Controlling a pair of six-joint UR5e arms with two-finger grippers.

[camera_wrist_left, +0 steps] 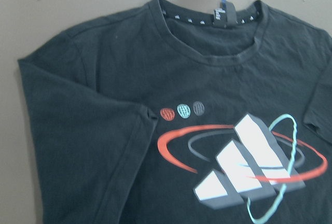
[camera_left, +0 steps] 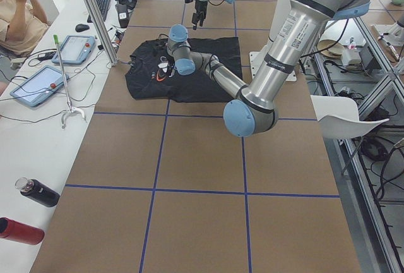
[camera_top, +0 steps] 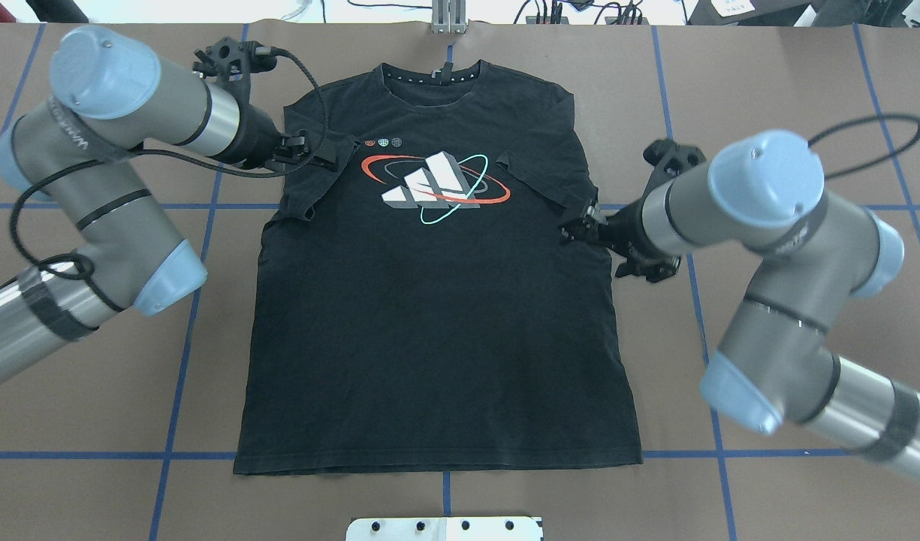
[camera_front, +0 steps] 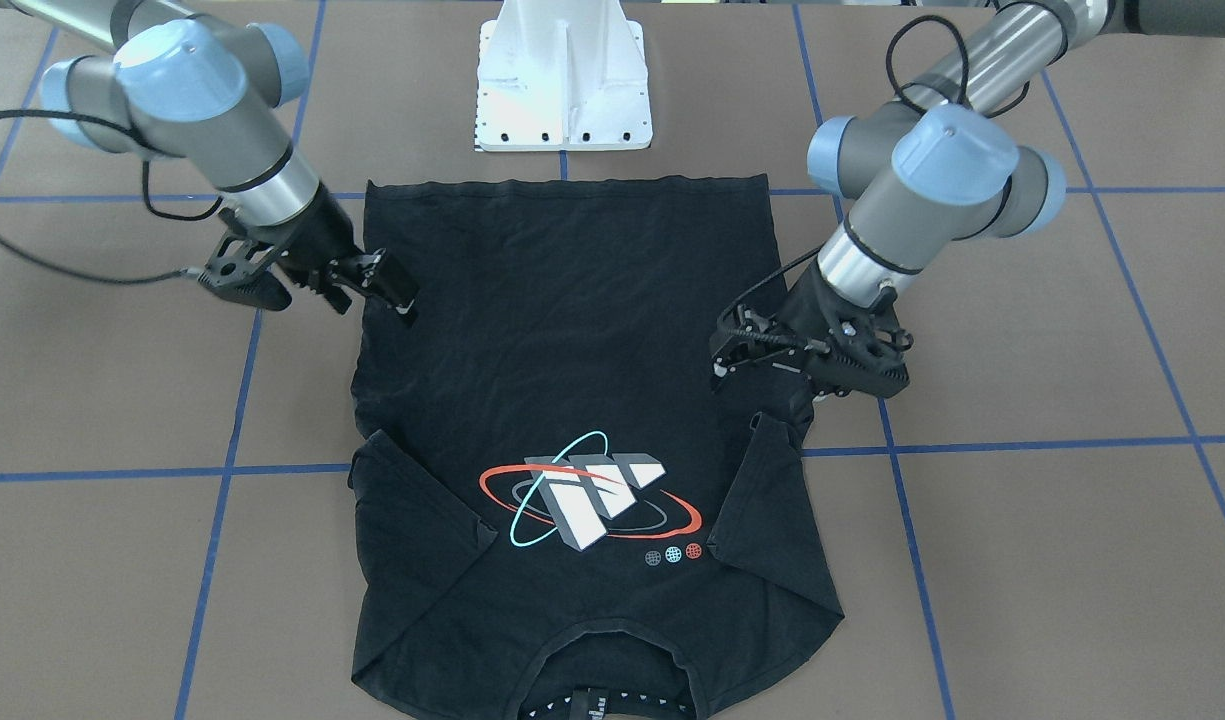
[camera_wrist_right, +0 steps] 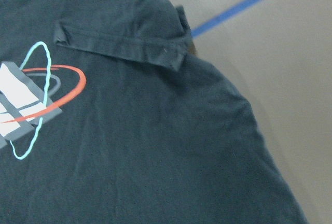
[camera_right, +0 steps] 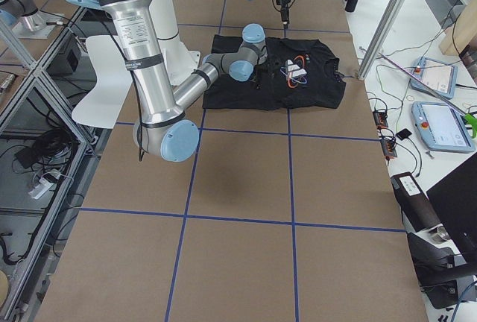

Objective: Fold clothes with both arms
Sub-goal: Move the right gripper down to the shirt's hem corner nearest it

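Note:
The black t-shirt (camera_front: 572,330) (camera_top: 429,323) lies flat on the brown table, graphic (camera_top: 433,184) facing up and collar away from the robot's base. Both short sleeves are folded inward onto the chest. My left gripper (camera_front: 720,350) (camera_top: 321,150) hovers by the folded left sleeve (camera_wrist_left: 129,146), jaws apart, holding nothing. My right gripper (camera_front: 397,290) (camera_top: 576,225) hangs over the shirt's other side edge, just hemward of the folded right sleeve (camera_wrist_right: 124,50), also open and empty. Neither wrist view shows any fingers.
The white pedestal base (camera_front: 562,90) (camera_top: 444,528) stands just behind the shirt's hem. Blue tape lines (camera_top: 182,330) cross the table. A side bench holds tablets (camera_left: 38,83) and bottles (camera_left: 38,192); a seated person (camera_left: 19,7) is at its far end.

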